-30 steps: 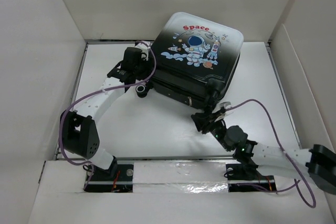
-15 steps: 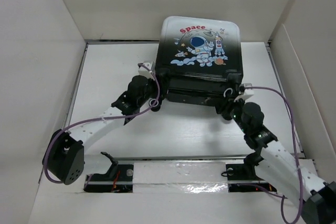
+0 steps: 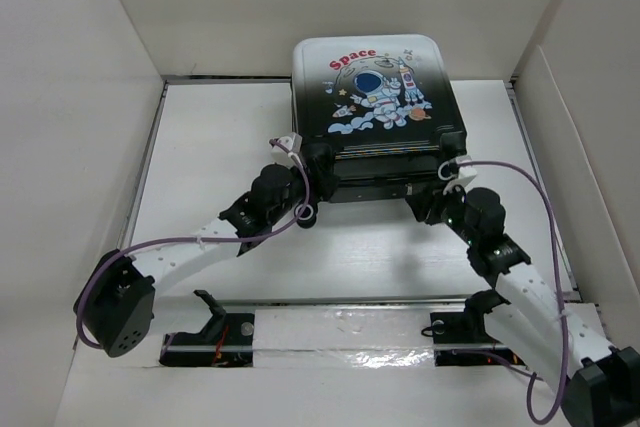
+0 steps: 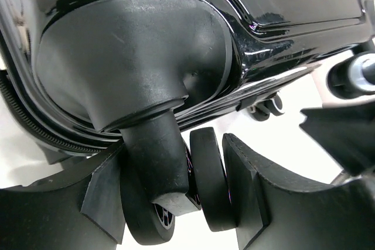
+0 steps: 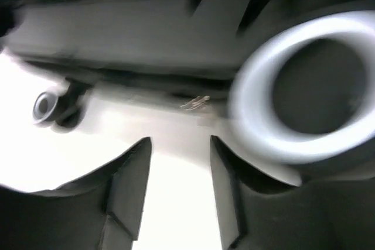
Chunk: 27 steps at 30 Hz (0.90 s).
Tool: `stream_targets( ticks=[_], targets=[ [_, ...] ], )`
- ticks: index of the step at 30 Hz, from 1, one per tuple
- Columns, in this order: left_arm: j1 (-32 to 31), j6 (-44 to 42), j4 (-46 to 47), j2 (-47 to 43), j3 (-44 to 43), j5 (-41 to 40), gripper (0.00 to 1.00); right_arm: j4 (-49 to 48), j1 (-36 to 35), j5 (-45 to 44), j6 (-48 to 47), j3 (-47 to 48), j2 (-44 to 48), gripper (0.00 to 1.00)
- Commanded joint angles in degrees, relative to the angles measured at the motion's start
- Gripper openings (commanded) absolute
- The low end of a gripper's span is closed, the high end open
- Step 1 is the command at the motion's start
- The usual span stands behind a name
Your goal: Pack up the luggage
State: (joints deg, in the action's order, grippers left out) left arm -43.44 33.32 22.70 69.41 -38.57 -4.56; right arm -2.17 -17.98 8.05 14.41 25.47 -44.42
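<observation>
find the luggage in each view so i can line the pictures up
Top external: the luggage is at the upper middle, astronaut face showing, wheeled end toward the arms.
Left wrist: its glossy black shell fills the top, with one caster wheel between the left fingers.
Right wrist: a blurred dark band across the top, above the open right fingers.
Shared landmark: the luggage's wheeled end.

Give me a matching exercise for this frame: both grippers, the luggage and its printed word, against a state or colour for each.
1. left gripper
2. right gripper
3. luggage
4. word "Space"

A. red
B. nothing between its fingers
C. clamped around a caster wheel
D. closed, astronaut side up

Pairs: 1-C, 2-B, 3-D, 4-A
</observation>
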Motion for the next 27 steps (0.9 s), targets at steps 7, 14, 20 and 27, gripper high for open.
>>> stream_targets(
  ticks=[7, 14, 20, 27],
  targets=[
    [-4.2, 0.86, 11.48, -1.9, 0.25, 19.58, 0.0, -12.76, -2.76, -4.1, 1.15, -10.36, 7.96, 0.2],
    [-4.2, 3.86, 15.88, -4.98, 3.06, 20.99, 0.0, -27.51, -2.06, -6.48, 0.27, -9.48, -4.87, 0.5],
    [-4.2, 3.94, 15.8, -5.77, 3.58, 22.4, 0.0, -28.66, -2.06, -7.79, -0.09, -5.87, -12.61, 0.5],
    [-4.2, 4.12, 16.59, -6.13, 4.03, 22.93, 0.0, -37.02, -2.06, -7.53, -0.44, -7.28, -15.08, 0.24]
  ],
)
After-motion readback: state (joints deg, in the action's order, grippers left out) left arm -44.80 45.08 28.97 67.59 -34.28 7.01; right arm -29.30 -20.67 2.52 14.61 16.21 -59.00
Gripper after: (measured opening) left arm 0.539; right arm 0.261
